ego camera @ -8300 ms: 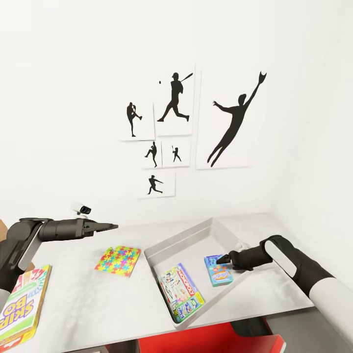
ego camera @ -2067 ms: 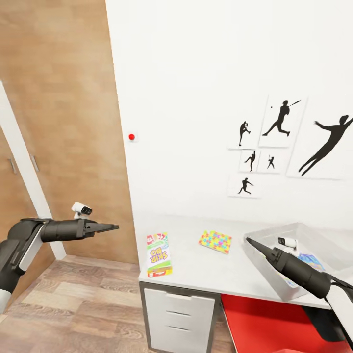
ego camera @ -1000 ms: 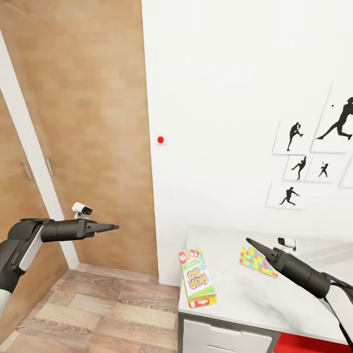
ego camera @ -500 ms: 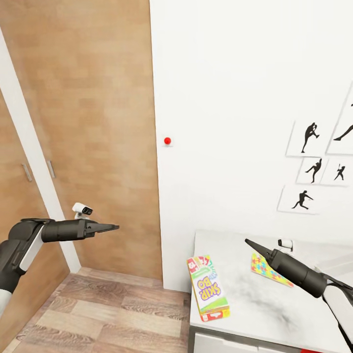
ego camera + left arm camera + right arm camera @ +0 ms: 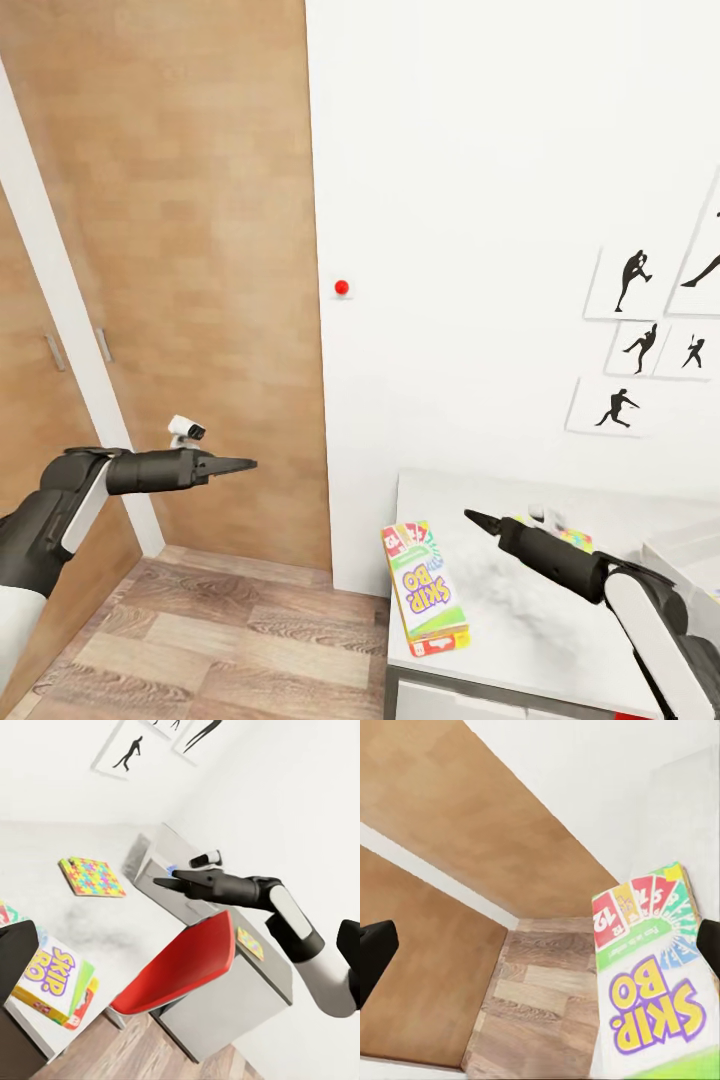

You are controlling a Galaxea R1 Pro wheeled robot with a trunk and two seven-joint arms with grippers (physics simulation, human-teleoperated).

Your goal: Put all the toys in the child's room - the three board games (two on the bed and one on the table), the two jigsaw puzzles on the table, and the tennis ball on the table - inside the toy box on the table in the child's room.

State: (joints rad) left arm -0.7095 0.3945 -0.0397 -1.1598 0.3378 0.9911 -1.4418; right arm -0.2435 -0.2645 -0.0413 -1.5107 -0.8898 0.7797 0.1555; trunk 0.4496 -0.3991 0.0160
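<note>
On table (image 5: 530, 640), toy box (image 5: 161, 874) sits beyond Skip-Bo game (image 5: 424, 586).

i see the table (image 5: 520, 610), a pale grey-white top, with the wood-plank floor (image 5: 220, 640) below it off its end. on it, the skip-bo box (image 5: 424, 588) lies flat at the end edge, just below and ahead of my right gripper (image 5: 470, 517). the jigsaw puzzle (image 5: 91, 876) lies flat further along, beside the right forearm, apart from the box. past the puzzle, the grey toy box (image 5: 154, 877) stands on the same top, under the right arm.
</note>
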